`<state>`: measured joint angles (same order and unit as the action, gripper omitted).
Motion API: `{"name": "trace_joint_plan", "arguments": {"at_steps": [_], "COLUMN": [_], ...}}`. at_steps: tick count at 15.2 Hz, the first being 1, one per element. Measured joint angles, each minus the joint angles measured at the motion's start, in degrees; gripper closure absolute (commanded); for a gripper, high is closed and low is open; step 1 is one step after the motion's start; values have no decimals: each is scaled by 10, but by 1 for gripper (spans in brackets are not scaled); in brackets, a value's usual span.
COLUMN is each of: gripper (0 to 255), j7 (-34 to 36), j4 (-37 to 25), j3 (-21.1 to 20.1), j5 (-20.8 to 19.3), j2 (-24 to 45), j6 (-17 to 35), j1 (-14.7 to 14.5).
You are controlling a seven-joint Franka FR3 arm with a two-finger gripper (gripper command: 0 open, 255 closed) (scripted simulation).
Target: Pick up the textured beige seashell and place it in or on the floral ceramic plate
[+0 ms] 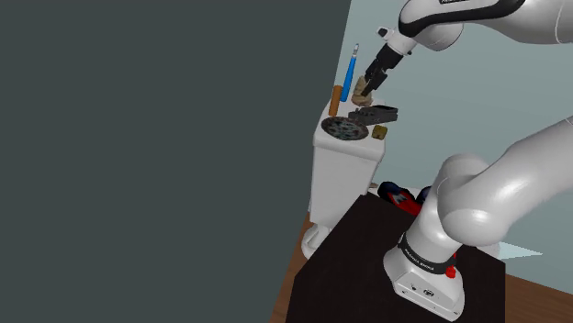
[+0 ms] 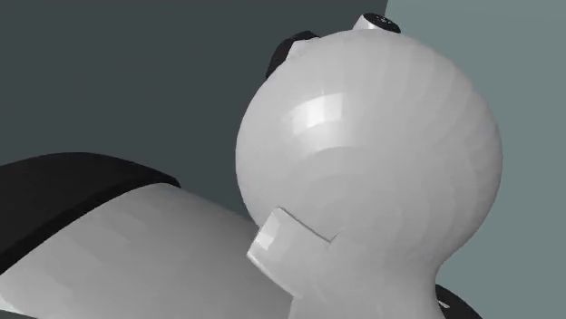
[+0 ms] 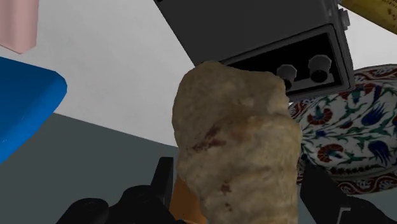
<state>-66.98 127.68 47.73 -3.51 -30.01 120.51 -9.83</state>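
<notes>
Black claw point(image 1: 369, 85) pinches the beige seashell point(image 3: 235, 146) aloft over a white toilet cistern point(image 1: 344, 165), the floral plate point(image 1: 344, 128) lying below it, toward the shoulder view's left, likely the next stop

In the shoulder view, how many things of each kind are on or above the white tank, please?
Seashell: 1
Floral plate: 1
Dark grey box: 1
Blue stick: 1
Orange-brown cylinder: 1
Small tan piece: 1
Total: 6

Rough, matt seashell point(image 3: 235, 140) (plate point(image 3: 359, 143) smooth ceramic)
</notes>
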Motion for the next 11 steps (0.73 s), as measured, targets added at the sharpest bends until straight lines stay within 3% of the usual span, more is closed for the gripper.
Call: {"name": "trace_joint_plan", "arguments": {"at_steps": [7,11], "gripper": [255,255], "j7": [103,146], "j4": [122,173], "j3": [-127,-176], "j5": [-37,-38], "j2": [-117,-159], "j6": [2,7], "j1": [63,77]}}
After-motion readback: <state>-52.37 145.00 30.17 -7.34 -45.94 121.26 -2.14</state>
